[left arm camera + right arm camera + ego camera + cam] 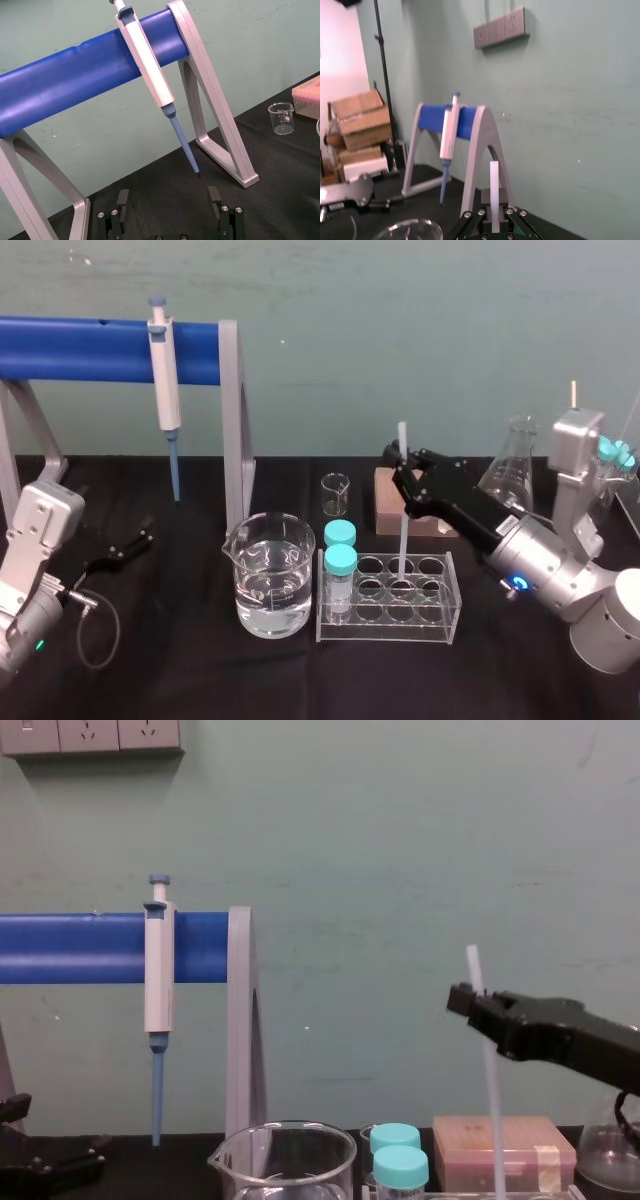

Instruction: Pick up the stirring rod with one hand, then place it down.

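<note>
Now | pick seemingly under way, lift-out pending | pinching rod (403, 535) upright in rack (430, 628) with right gripper (402, 478) | with left gripper (168, 192) spread, left of rack | next: lift out

Even, diffuse room light; weak shadows; soft sheen on blue bar (75, 85); glints on beaker (268, 575); side wall (340, 55) overexposed.
</note>
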You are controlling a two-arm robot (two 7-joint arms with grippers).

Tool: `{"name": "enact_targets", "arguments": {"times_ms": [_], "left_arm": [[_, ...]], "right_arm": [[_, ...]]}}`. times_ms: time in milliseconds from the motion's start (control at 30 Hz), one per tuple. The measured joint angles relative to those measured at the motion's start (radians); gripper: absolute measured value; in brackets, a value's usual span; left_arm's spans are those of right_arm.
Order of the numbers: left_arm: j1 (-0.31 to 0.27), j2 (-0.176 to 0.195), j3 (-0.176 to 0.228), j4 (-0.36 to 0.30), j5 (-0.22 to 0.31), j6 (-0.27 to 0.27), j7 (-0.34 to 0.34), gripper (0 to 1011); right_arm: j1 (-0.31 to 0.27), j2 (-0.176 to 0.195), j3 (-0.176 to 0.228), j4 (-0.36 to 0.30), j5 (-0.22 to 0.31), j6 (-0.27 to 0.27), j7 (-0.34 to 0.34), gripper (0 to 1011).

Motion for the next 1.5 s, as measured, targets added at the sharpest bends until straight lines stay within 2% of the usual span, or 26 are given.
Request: {"name": "enact_targets", "arguments": {"times_ms": [200,433,633,967,1500], "left_arm": [[0.000,0.000,0.000,0.000,0.000,0.000,0.000,1000],[0.000,0.000,0.000,0.000,0.000,0.000,0.000,1000],[0.000,0.000,0.000,0.000,0.000,0.000,0.000,1000],[0.000,0.000,0.000,0.000,0.000,0.000,0.000,1000],[0.000,0.000,0.000,0.000,0.000,0.000,0.000,1000]], "right_arm": [[-0.011,0.001,0.021,-0.032,0.016,-0.021,0.013,70],[-0.011,0.031,0.060,-0.106,0.008,-0.045,0.009,70],[-0.022,0.055,0.099,-0.153,-0.008,-0.053,-0.021,70],[-0.037,0.052,0.131,-0.159,-0.020,-0.041,-0.056,70],[-0.032,0.043,0.141,-0.145,-0.033,-0.038,-0.052,70]]}}
